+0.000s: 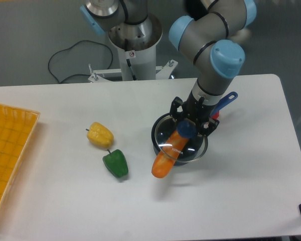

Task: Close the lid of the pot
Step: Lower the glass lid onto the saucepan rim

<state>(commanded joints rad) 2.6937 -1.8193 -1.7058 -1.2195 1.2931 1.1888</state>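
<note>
The tool (189, 124) points straight down over the pot (163, 133), its two dark fingers pinching the dark blue knob of the pot lid (183, 143). The lid hangs directly under the tool, roughly level, its silver rim lying over most of the pot's round mouth; whether the rim touches the pot's edge cannot be told. Some small white lettering shows through the glass near the lid's front, reading "KONKA". The pot sits on the white surface (65, 201) right beneath the tool, and its bright blue handle (223, 102) sticks out up and to the right, behind the arm's wrist. An orange carrot-shaped vegetable (166, 156) leans in the pot: its upper end is under the glass below the knob, and its lower end juts out over the pot's front-left rim toward the surface. A small red thing (215, 115) peeks out just right of the tool, mostly hidden. Well to the left of the tool lie a yellow pepper (100, 134) and, just in front of it, a green pepper (115, 163), near each other. Far left, at the picture's edge, is an orange basket (7, 150). A small round label with a red mark sits on the arm's base column (132, 54), unreadable
</note>
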